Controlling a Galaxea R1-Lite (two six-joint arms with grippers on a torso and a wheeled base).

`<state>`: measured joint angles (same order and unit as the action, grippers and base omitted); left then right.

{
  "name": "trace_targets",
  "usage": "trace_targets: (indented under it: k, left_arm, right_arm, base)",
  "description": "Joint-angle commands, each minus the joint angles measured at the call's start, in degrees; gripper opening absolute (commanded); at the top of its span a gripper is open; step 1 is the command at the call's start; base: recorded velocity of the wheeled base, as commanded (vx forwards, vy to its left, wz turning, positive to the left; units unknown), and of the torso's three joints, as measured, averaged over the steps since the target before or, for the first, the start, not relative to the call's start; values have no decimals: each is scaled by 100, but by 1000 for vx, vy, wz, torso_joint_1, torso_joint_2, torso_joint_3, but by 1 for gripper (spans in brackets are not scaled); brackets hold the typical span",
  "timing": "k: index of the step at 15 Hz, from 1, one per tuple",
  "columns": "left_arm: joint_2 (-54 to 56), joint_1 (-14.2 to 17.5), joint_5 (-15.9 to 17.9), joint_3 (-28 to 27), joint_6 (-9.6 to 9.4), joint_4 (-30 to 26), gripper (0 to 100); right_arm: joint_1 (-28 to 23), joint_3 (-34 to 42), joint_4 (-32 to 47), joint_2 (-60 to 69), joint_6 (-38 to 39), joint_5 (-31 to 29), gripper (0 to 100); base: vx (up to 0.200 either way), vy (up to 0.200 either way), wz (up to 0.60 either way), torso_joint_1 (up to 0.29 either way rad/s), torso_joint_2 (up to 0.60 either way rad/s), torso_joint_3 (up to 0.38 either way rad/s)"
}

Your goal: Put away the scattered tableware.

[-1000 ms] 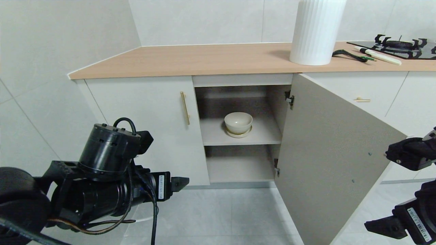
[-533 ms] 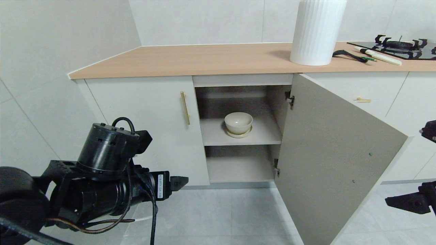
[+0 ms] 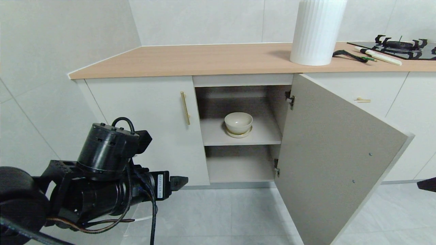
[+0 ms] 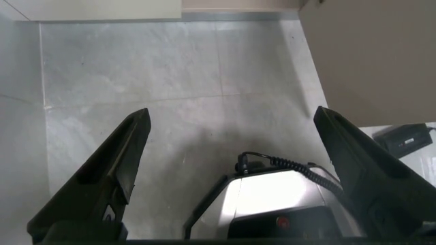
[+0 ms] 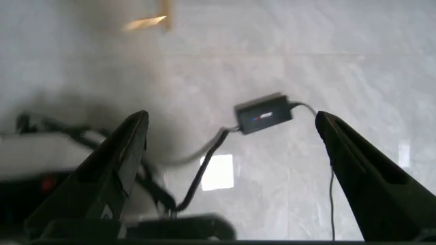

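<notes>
A cream bowl (image 3: 238, 121) sits on a small saucer (image 3: 238, 134) on the upper shelf (image 3: 218, 134) of the open cabinet. My left gripper (image 4: 231, 139) is held low over the floor, in front of the shut left cabinet door and well short of the bowl; it is open with nothing between its fingers. Its dark tip (image 3: 178, 182) points toward the cabinet. My right gripper (image 5: 231, 136) is also open and empty, out beyond the swung-out door, over floor tiles. A sliver of it (image 3: 427, 184) shows at the far right edge.
The cabinet door (image 3: 333, 153) stands wide open, between the shelves and my right arm. On the wooden counter (image 3: 190, 59) stand a tall white ribbed vessel (image 3: 316, 32) and utensils (image 3: 378, 56) beside a gas hob (image 3: 400, 44). A black adapter with cable (image 5: 264, 113) lies on the floor.
My right arm has drawn back to the right and upward, almost leaving the head view. The left arm, bowl and door have stayed put.
</notes>
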<state>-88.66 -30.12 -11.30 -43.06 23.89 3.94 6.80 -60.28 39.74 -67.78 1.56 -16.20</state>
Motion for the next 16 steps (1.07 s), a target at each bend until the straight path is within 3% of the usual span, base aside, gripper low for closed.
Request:
trace_targets:
  k: [1,4,7,12,16]
  left_arm:
    - [-20,-2,-4,-1,1,2,100]
    - [-2,-2,-4,-1,1,2,100]
    - [-11,-2,-4,-1,1,2,100]
    - [-11,-2,-4,-1,1,2,100]
    - [-11,-2,-4,-1,1,2,100]
  right_arm:
    - [-469,34,-221,-253,-68,29,100]
    - [-997,43,-916,-877,-33,29,100]
    - [-1120,43,-1663,-1501,310,64,100]
    - [-1041,43,-2462,-2090,943,73,100]
    - [-355,69,-2515,-2161,1373,73,100]
  base:
    - [0,0,0,0,0,0]
    - [0,0,0,0,0,0]
    - [0,0,0,0,0,0]
    - [0,0,0,0,0,0]
    - [0,0,0,0,0,0]
